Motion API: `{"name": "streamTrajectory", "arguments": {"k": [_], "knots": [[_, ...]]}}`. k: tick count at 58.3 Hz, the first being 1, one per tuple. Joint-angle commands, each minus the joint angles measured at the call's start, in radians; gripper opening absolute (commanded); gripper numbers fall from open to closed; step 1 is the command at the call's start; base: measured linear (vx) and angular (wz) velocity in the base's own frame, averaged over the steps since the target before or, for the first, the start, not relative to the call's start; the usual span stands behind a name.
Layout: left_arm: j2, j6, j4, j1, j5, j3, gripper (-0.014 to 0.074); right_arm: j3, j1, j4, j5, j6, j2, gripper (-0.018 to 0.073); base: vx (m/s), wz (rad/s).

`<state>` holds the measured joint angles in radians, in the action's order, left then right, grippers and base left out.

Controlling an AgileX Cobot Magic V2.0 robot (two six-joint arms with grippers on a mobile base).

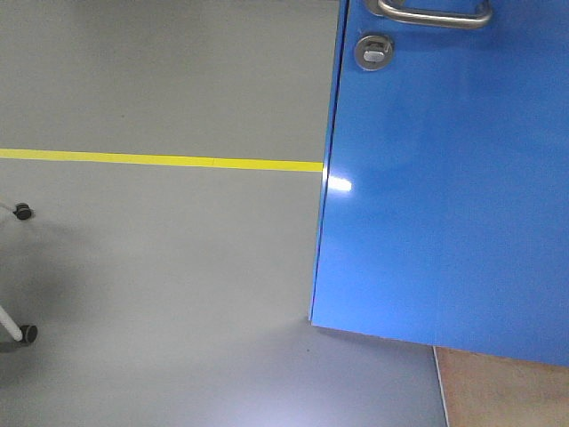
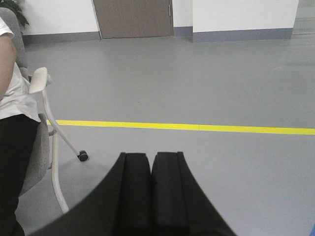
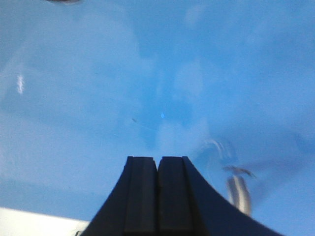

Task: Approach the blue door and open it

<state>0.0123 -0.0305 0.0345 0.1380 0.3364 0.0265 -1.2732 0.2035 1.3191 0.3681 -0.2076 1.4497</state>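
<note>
Facing blue door (image 1: 444,196) w/ lever handle (image 1: 436,13); L gripper (image 2: 150,169) & R gripper (image 3: 158,169) jaws closed, empty.

Both grippers look alike: the left gripper (image 2: 150,164) and right gripper (image 3: 158,164) each carry two matte black, flat-faced fingers, flaring outward into curved black shoulders below the tips.

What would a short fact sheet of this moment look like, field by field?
door: blue door, glossy, swung ajar over the grey floor
handle: silver lever, round lock below it
left gripper: shut, empty, facing a yellow floor line
right gripper: shut, empty, close to the blue panel
bystander: seated person, chair
</note>
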Motion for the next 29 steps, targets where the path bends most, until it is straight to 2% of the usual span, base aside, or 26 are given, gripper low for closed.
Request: {"name": "streamTrajectory", "arguments": {"k": [1,29], "knots": [[0.014,0.002,-0.005,-0.006,-0.087,0.004,0.0070,-0.031,0.001,0.023,-0.017,-0.012,-0.023,0.0002,0.00,0.00],[0.014,0.002,-0.005,-0.006,-0.087,0.004,0.0070,-0.031,0.001,0.023,-0.017,-0.012,-0.018,0.0002,0.00,0.00]]}}
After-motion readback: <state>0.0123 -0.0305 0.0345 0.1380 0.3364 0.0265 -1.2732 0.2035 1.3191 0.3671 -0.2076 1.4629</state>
